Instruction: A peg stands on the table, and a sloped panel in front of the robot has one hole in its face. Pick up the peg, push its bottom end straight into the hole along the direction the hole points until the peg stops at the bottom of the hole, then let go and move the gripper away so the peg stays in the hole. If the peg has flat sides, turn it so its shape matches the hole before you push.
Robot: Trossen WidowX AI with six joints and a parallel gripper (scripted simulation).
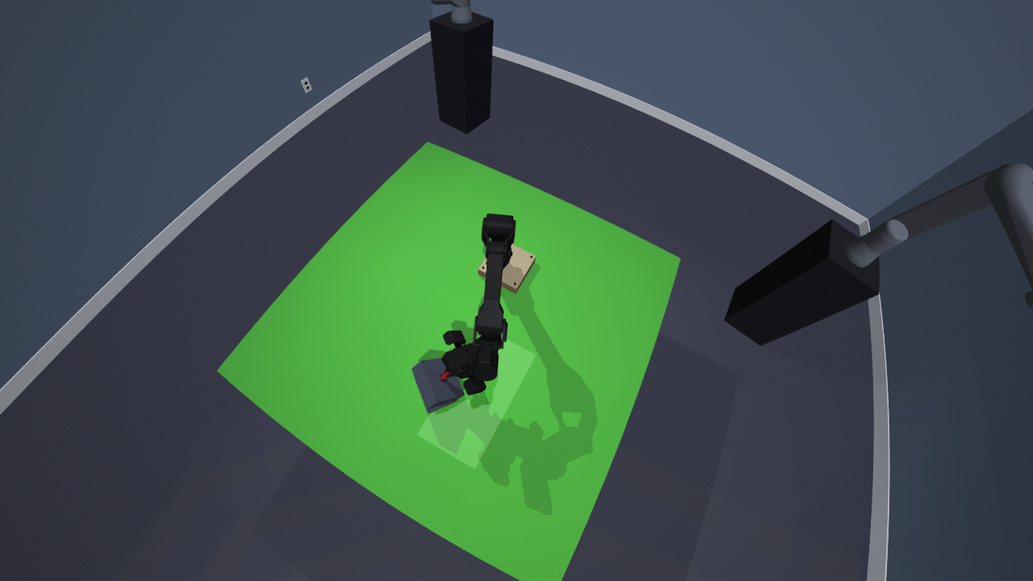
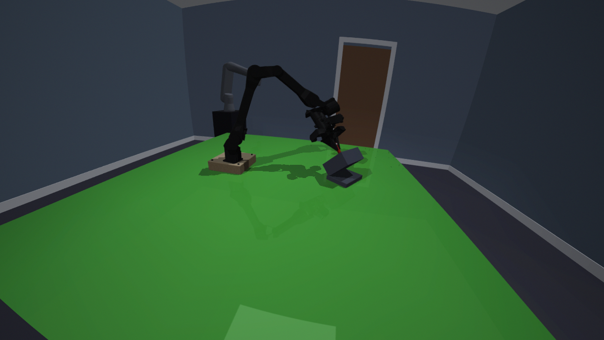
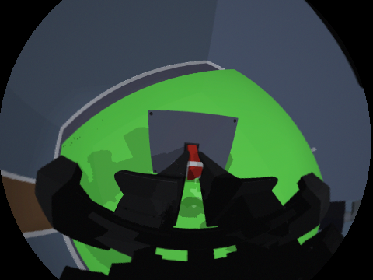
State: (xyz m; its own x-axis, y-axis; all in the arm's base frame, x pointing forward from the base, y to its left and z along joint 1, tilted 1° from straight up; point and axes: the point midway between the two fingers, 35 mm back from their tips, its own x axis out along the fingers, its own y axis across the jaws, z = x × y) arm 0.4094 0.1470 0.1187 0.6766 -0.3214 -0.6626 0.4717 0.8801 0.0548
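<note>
The sloped panel (image 1: 428, 384) (image 2: 347, 159) (image 3: 167, 128) is dark blue-grey, with one small squarish dark hole (image 3: 186, 145) in its face. The peg (image 1: 444, 375) (image 2: 339, 149) (image 3: 193, 152) is red with flat sides and a pale band. My gripper (image 1: 449, 372) (image 2: 338, 146) (image 3: 193, 154) is shut on the peg, just above the panel's face. In the wrist view the peg's far end is at the hole and appears to be inside its mouth, with dark hole edge showing around it. How deep it sits cannot be told. The fingers hide part of the peg and the panel's lower face.
The arm's wooden base block (image 1: 516, 269) (image 2: 225, 166) stands on the green table top (image 1: 346, 289) (image 2: 169, 236), on the gripper's side of the panel. The panel's foot (image 2: 345, 180) rests on the green top. Dark pedestals (image 1: 462, 79) (image 1: 801, 289) stand beyond the green area.
</note>
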